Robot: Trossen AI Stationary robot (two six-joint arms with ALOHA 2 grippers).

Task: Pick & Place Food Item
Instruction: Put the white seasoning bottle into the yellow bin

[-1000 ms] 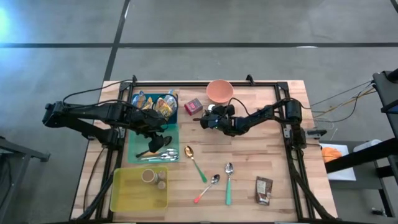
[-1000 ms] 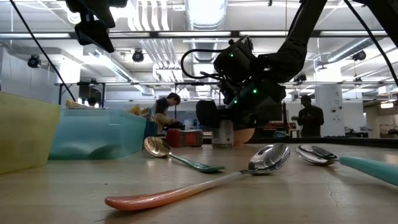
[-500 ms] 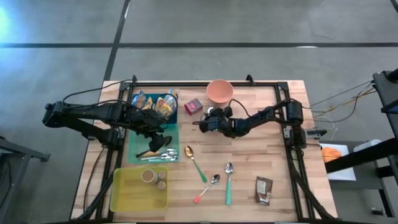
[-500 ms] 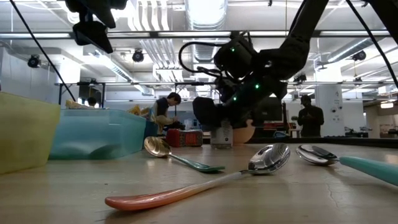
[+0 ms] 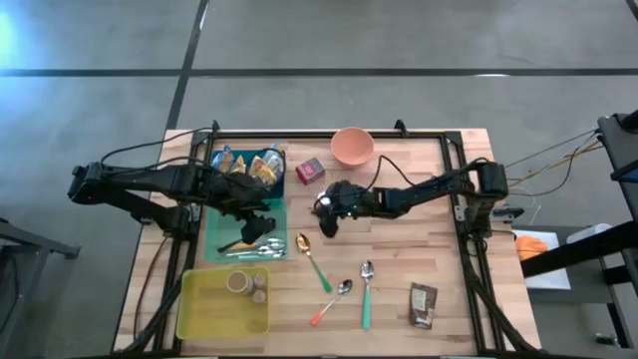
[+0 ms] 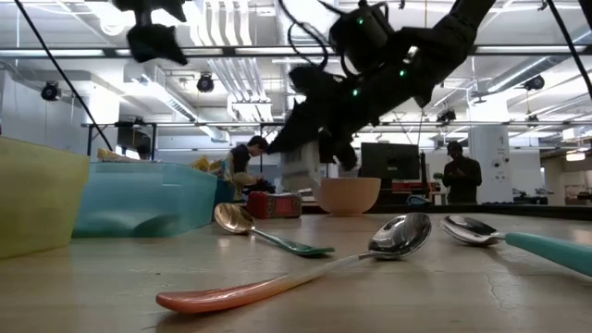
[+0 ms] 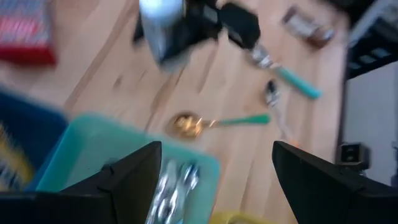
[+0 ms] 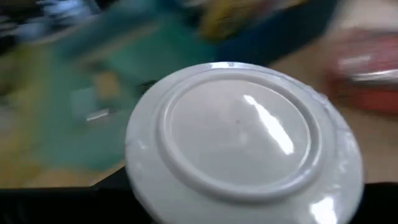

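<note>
One white cup (image 6: 301, 171) pinched between right gripper (image 5: 325, 211) fingers, lifted off table.

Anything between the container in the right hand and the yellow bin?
Nothing tall. The right hand holds the white-lidded container off the table; the gold spoon and teal tray's corner lie low along that line, and the left hand hovers over the tray beside it.

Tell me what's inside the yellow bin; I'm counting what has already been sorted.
The yellow bin holds three round containers in its corner nearest the teal tray. The rest of its floor looks bare. Their contents can't be made out.
</note>
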